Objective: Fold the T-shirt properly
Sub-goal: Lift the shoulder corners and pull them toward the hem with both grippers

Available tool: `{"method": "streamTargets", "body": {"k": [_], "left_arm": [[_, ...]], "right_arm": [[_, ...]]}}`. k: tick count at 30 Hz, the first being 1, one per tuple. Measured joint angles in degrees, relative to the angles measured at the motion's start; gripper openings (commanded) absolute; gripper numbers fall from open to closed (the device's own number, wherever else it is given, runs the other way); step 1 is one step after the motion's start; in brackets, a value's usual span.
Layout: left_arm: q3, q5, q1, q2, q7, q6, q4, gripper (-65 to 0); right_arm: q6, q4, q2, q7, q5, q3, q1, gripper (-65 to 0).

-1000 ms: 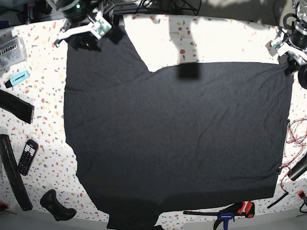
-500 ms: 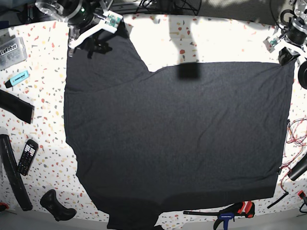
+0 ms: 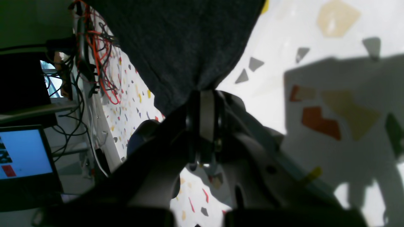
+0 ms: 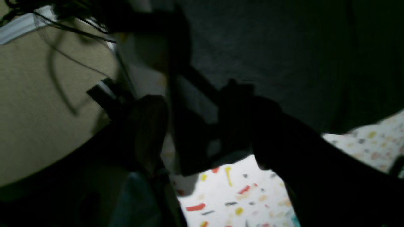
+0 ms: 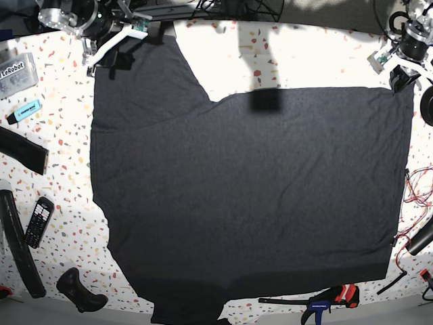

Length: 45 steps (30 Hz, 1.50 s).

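Surface: white terrazzo table (image 5: 318, 57) with coloured flecks, brightly lit along the top of the base view.

Left gripper (image 3: 202, 94): jaws closed on a corner of the T-shirt (image 5: 250, 203), the cloth bunching where it enters them; in the base view this gripper (image 5: 399, 76) sits at the upper right corner of the garment.

Right gripper (image 5: 111, 51): upper left of the base view, at the shirt's top left edge. Its wrist view is dark and blurred; whether the jaws are closed or apart cannot be told.

T-shirt: charcoal-black, spread flat, filling most of the table; long axis runs left to right across the frame. From both grippers the cloth lies toward the bottom of the frame.

Judgement: the coming fold likely turns on carrying the top edge down over the body; each arm commands its own top corner.

Periphery, left edge: blue marker (image 5: 25, 110), phone handset. Bottom edge: clamp (image 5: 325, 299).
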Motion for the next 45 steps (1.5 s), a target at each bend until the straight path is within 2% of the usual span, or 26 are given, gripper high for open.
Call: {"method": "streamTargets", "body": {"k": [5,9,12,15,17,21,27,28,29,30,32,35,42,45], "left_arm": [[0.0,0.0,0.0,0.0,0.0,0.0,0.0,-65.0],[0.0,0.0,0.0,0.0,0.0,0.0,0.0,-65.0],[0.0,0.0,0.0,0.2,-0.1,0.0,0.0,-65.0],[0.0,0.0,0.0,0.1,-0.2,0.0,0.0,-65.0],[0.0,0.0,0.0,0.1,-0.2,0.0,0.0,-65.0],[0.0,0.0,0.0,0.1,-0.1,-0.1,0.0,-65.0],[0.0,0.0,0.0,0.2,-0.2,-0.1,0.0,-65.0],[0.0,0.0,0.0,0.2,-0.2,-0.1,0.0,-65.0],[0.0,0.0,0.0,0.2,-0.2,-0.1,0.0,-65.0],[0.0,0.0,0.0,0.3,-0.4,0.0,0.0,-65.0],[0.0,0.0,0.0,0.2,-1.5,0.1,0.1,-65.0],[0.0,0.0,-0.1,0.3,-0.8,-0.1,0.1,-65.0],[0.1,0.0,0.0,0.3,-1.4,-0.1,0.1,-65.0],[0.1,0.0,0.0,0.3,-1.2,-0.1,0.1,-65.0]], "right_arm": [[0.9,-3.4,0.2,0.9,0.2,-0.1,2.6,-23.5],[2.0,-6.6,0.5,6.1,2.0,0.3,3.9,-32.5],[2.8,-8.1,0.5,8.9,2.8,0.3,4.4,-33.9],[2.8,-8.2,0.5,9.3,2.8,0.3,4.4,-34.4],[2.9,-8.3,0.5,9.6,2.8,0.3,4.8,-38.1],[4.3,-8.5,0.7,9.4,3.9,-0.1,5.8,-51.2],[5.9,-9.2,0.7,8.2,10.2,-0.3,8.1,-64.1],[2.0,-9.8,0.1,9.5,10.3,-0.4,8.9,-65.0],[-2.1,-9.9,-0.9,8.2,9.9,-0.4,10.3,-65.0],[-2.9,-10.3,-1.9,7.3,9.5,-0.4,11.7,-65.0],[-2.9,-9.5,-0.2,8.1,12.1,0.2,12.2,-65.0],[-2.4,-9.8,-0.7,2.4,13.7,0.0,11.5,-65.0],[-2.5,-6.8,-0.6,2.1,15.6,-0.1,11.9,-65.0],[-4.5,-4.9,-0.6,-2.4,22.9,-0.1,11.6,-65.0]]}}
